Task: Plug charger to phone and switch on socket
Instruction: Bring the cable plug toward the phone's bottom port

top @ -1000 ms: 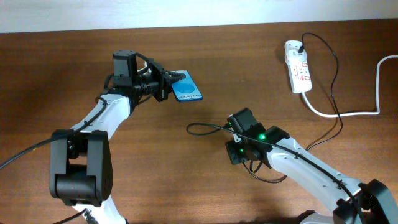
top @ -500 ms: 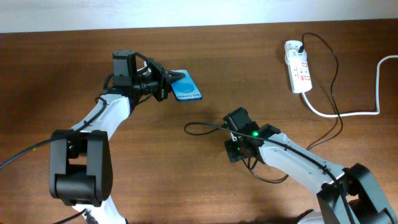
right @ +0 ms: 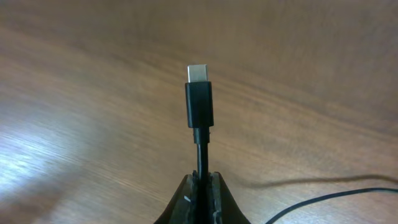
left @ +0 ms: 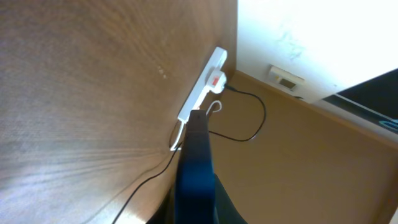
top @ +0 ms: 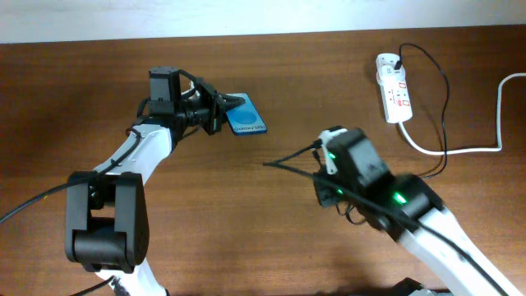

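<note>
Charger (right: 199, 102): plug tip stands straight out past the right gripper (right: 200, 182), which is clenched on the cable just behind the plug body. Metal end is clear, pointing away from the wrist, in line w/ the fingers. Tip appears lifted off the surface (top: 82, 74); rest of cable trails back under the right arm.

Phone (top: 247, 116): screen up, one short end clamped in the left gripper (top: 220, 109). Long axis runs from that gripper out toward the right arm's side, free short end leading. Left wrist view shows it edge-on only; port not visible in any view.

Key relation: phone lies ahead and to the left of the right gripper, well apart, bare wood btwn. Judged: plug axis must be brought in line w/ phone's long axis and meet the free short end square; any tilt risks a miss or a scrape. Right arm does the travel, left arm acts as brace.

Socket (top: 393, 87): far right rear of surface, well apart from both grippers, nearer the right arm. Red switches not yet addressed; on/off state can't be told
</note>
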You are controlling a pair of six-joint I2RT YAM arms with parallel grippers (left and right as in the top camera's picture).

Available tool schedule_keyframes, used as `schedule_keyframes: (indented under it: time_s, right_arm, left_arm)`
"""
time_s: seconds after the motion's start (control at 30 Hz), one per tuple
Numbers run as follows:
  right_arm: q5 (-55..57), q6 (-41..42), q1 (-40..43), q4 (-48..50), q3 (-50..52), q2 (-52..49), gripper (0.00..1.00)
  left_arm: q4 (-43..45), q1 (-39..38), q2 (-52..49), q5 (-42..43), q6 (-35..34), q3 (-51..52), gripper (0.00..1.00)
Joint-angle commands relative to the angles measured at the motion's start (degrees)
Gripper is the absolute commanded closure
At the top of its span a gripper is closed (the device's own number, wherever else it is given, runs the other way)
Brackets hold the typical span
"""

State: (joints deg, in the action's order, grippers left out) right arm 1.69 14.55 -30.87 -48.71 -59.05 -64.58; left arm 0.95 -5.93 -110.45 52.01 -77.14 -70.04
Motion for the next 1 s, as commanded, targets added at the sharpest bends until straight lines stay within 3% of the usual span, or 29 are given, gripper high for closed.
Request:
schedule_keyframes:
  time_s: [0.0,0.33,0.6,0.97]
  right_arm:
    - [-1.16,0.79,0.13,2.03,3.54,4.57,0.96]
    - [-16.63,0.79,0.15,13.16,9.11,-0.28,0.96]
    - [-29.49,6.16,0.15,21.44,9.11,-7.54,0.96]
    - [-35.58,13.33,0.15,30.71,9.11,-14.40,0.96]
  left_arm:
    - [-0.22,-1.01,1.68,-0.33,3.61,-0.09,1.00]
    - [7.21,-3.04,1.68,-3.63,17.70,-0.09,1.00]
    - [11.02,-3.82,1.68,-3.63,17.66,-0.09,1.00]
    - [10.99,-3.82,1.68,-3.85,14.03,-0.09,1.00]
